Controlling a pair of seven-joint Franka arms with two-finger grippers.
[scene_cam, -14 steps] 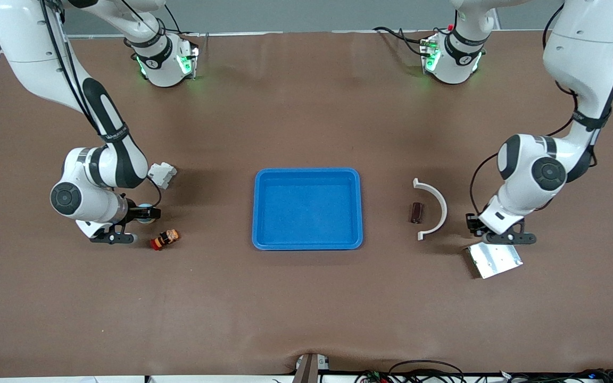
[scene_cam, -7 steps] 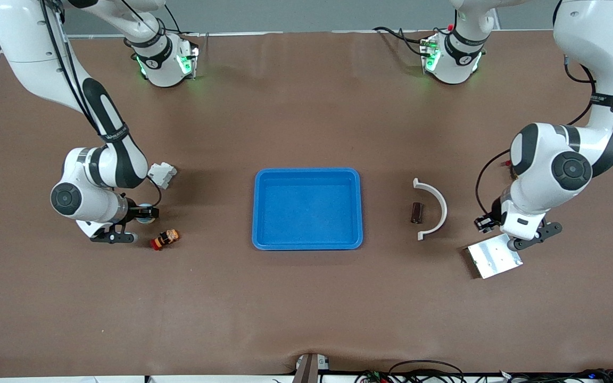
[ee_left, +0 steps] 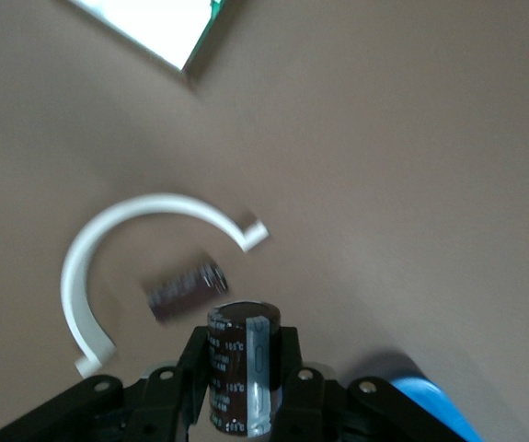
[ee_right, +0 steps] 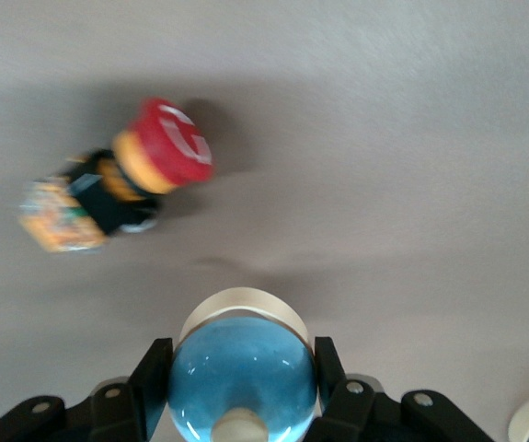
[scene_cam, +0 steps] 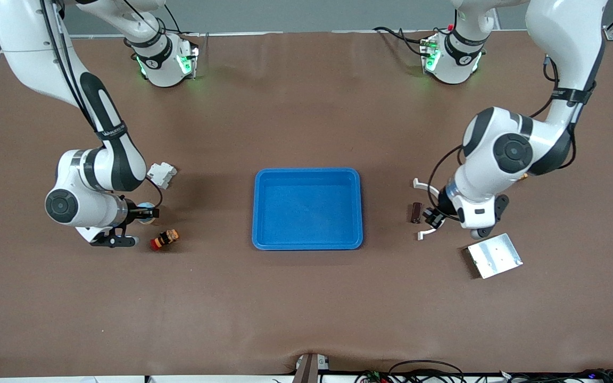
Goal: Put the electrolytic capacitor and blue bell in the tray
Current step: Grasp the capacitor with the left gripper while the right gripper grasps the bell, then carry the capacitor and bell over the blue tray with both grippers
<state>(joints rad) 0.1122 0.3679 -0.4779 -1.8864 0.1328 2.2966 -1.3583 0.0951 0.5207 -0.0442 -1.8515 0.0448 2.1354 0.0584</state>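
- Left wrist view: left gripper (ee_left: 241, 391) clamped on an electrolytic capacitor (ee_left: 241, 368), dark brown can held upright between the jaws; printed sleeve and pale stripe face the camera
- A second dark cylinder (ee_left: 186, 290) lies on the table inside the curve of the white C-shaped bracket (ee_left: 108, 249); whether it touches the bracket I cannot tell
- Front view: left gripper (scene_cam: 433, 217) is over the bracket's end nearer the camera, between the tray (scene_cam: 307, 242) and the silver metal plate (scene_cam: 494, 255)
- Right wrist view: right gripper (ee_right: 241, 387) closed on the blue bell (ee_right: 242, 373), glossy blue dome on a cream rim, pinched at its sides
- Front view: right gripper (scene_cam: 144, 213) sits low at the right arm's end of the table, just beside the red emergency-stop button (scene_cam: 164, 239); a white connector block (scene_cam: 162, 174) lies farther from the camera
- Tray stands mid-table, nothing in it; neither part delivered yet
- Handling, capacitor (judgement): light, rigid, smooth sleeve; the round body could roll or twist in the pads, so a mid-body grip across the diameter looks right
- Handling, bell (judgement): light, hard, glossy dome likely slippery; grip low at the widest part near the rim, not on the curved crown
- Risk (judgement): either part may bounce or roll if released high above the tray floor
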